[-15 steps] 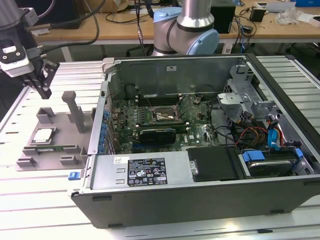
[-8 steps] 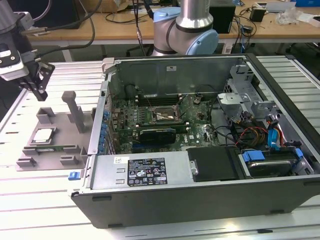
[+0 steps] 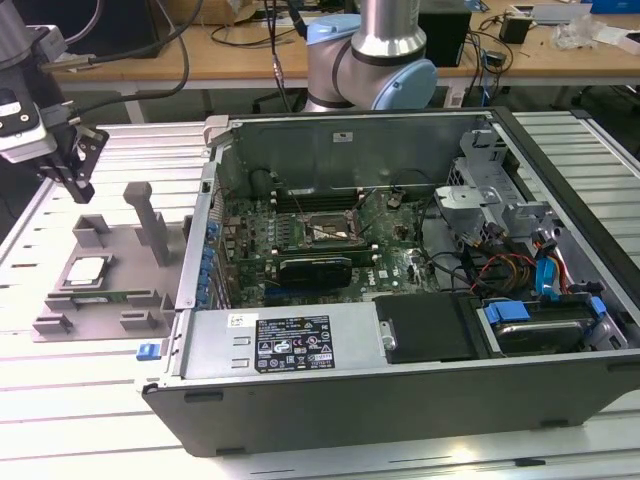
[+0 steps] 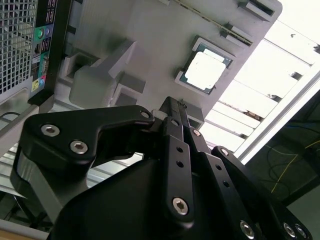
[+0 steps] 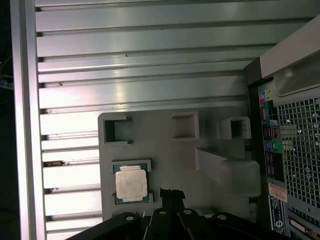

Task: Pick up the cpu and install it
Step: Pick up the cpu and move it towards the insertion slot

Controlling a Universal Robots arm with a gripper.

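The cpu [image 3: 88, 270] is a small square chip with a pale silver top. It lies flat in a pocket of the grey holder plate [image 3: 120, 250], on the exterior view's left beside the open computer case [image 3: 400, 300]. Both wrist views show it from above, the cpu [image 5: 131, 183] and the cpu [image 4: 206, 71]. My gripper [image 3: 78, 183] hangs above the far end of the plate, well clear of the chip. Its black fingers [image 5: 171, 195] sit pressed together with nothing between them, shut. Inside the case, the motherboard's socket [image 3: 325, 230] stands uncovered.
Grey posts [image 3: 150, 220] rise from the holder plate between the chip and the case wall. A black expansion card [image 3: 315, 268] lies across the motherboard just in front of the socket. Cables and a drive cage [image 3: 520, 250] crowd the case's right side. The arm's base [image 3: 370, 60] stands behind the case.
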